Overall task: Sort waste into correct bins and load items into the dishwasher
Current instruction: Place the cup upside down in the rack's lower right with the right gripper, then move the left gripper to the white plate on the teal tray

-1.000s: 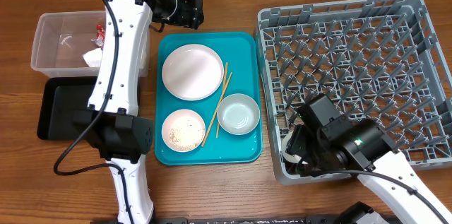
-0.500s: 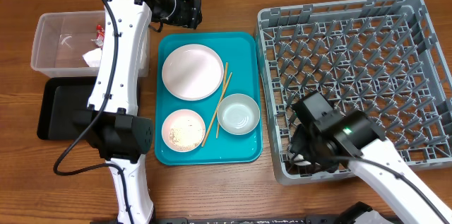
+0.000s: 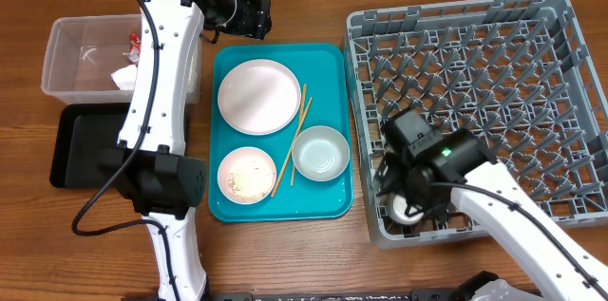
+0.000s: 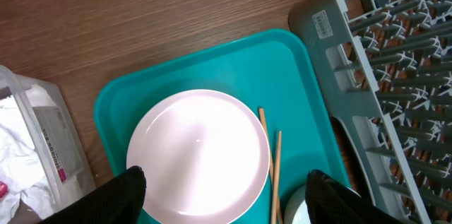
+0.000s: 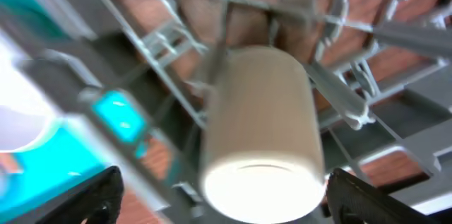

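A: Overhead first. Where is the cup?

B: The white cup (image 3: 407, 212) sits in the near-left corner of the dish rack (image 3: 494, 45), right under the right gripper (image 3: 408, 197). The left gripper (image 3: 252, 14) hovers off the far edge of the teal tray (image 3: 328, 54), which carries the large plate (image 3: 258, 96) and the chopsticks (image 3: 294, 140).

A: And the left wrist view?

B: Its jaws stand wide apart with nothing between them, above the large plate. There's a barcode sticker (image 4: 321, 22) on the rack's corner and a grey label (image 4: 56, 143) on the clear tub (image 4: 28, 111). Both have print too small to read.

A: The right wrist?

B: It's blurred, but the jaws are spread wider than the cup, with a gap on one side, so I judge it let go. The cup lies among the grey pegs, with no writing on it.

A: How to finish well?

B: I'd lift straight up, keeping the fingers off the cup and pegs so nothing gets dragged or tipped.
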Controlling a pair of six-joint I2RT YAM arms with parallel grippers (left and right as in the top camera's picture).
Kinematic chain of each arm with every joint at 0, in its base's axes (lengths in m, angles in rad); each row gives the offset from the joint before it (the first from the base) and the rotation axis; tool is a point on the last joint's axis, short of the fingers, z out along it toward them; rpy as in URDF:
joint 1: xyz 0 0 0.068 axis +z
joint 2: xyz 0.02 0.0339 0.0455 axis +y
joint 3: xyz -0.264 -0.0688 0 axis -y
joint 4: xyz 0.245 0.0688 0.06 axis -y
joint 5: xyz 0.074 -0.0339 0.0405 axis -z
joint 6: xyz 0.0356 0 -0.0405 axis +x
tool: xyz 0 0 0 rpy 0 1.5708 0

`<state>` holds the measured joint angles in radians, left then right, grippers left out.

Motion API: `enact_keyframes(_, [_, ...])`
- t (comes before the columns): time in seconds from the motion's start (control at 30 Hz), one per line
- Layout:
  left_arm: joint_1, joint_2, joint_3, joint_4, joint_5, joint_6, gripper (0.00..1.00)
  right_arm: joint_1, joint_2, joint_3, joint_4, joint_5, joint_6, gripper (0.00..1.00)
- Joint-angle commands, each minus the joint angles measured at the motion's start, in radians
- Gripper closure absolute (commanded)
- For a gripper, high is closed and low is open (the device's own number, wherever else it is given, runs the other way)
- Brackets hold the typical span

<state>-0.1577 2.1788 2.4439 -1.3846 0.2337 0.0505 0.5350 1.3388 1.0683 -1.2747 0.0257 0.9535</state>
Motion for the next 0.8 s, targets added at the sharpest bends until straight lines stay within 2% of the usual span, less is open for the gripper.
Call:
enact_keyframes(0.0, [0.008, -0.064, 0.029, -0.003, -0.008, -0.013, 0.26, -0.027, -0.025, 0.108, 0.0, 0.007, -0.045, 0.05])
enact_keyframes(0.13, [0.042, -0.157, 0.029, -0.01, -0.008, -0.013, 0.26, -0.055, -0.037, 0.207, -0.003, 0.027, -0.067, 0.0])
enact_keyframes(0.37, [0.098, -0.294, 0.029, -0.1, 0.003, -0.058, 0.25, -0.084, -0.068, 0.293, 0.06, 0.098, -0.072, 0.0])
enact_keyframes(0.67, [0.089, -0.301, 0.025, -0.238, 0.003, -0.111, 0.26, -0.085, -0.072, 0.293, 0.1, 0.106, -0.155, 0.0])
enact_keyframes(0.77, [0.069, -0.297, 0.024, -0.298, 0.002, -0.119, 0.3, -0.085, -0.072, 0.293, 0.107, 0.11, -0.171, 0.0])
